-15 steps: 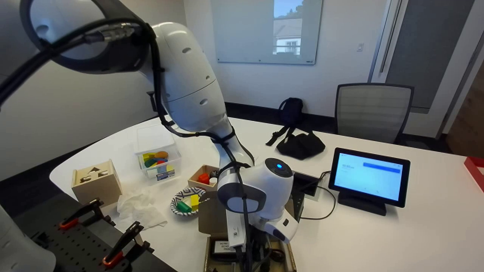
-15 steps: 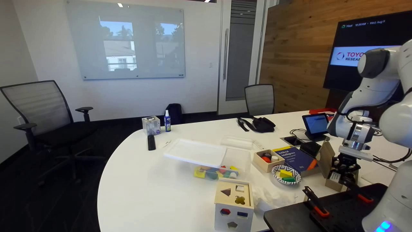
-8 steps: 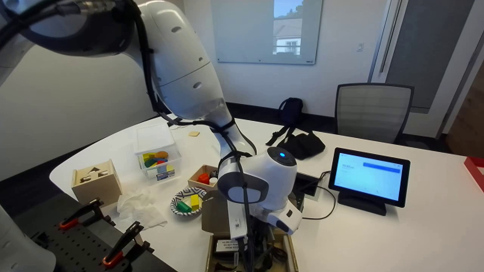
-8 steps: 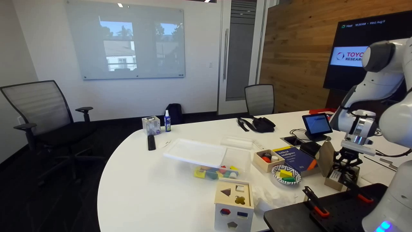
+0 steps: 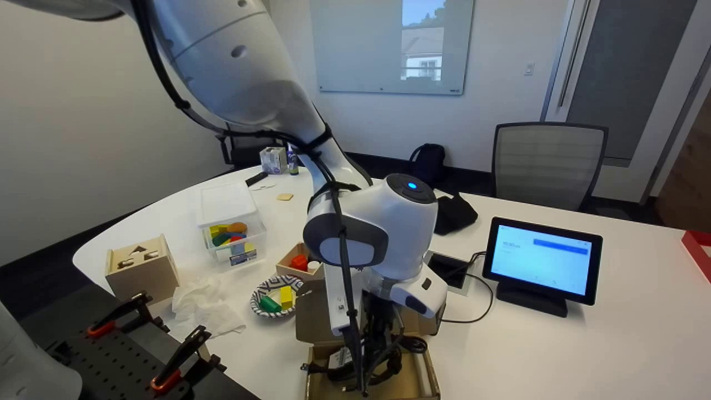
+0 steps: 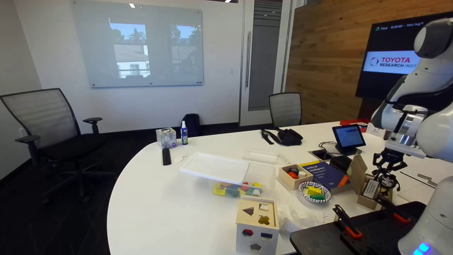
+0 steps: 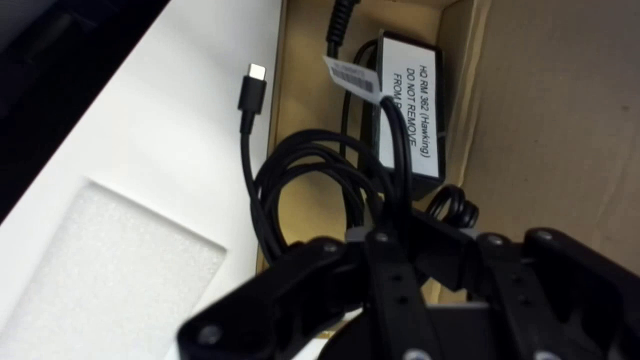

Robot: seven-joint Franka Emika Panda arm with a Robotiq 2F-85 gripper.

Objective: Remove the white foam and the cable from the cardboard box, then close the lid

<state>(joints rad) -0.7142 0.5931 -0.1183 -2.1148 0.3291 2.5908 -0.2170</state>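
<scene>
End effector point(image 7: 404, 227) in a narrow pinch on the black cable point(image 7: 402, 155), over the open cardboard box point(image 7: 300, 92).

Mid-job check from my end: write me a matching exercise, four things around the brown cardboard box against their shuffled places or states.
1. black coiled cable
2. white foam sheet
3. brown cardboard lid
4. black rectangular power brick

A. stands open
B. bears a white label reading DO NOT REMOVE
C. lies on the white table beside the brown cardboard box
D. is held in the black gripper

Pairs: 1-D; 2-C; 3-A; 4-B
</scene>
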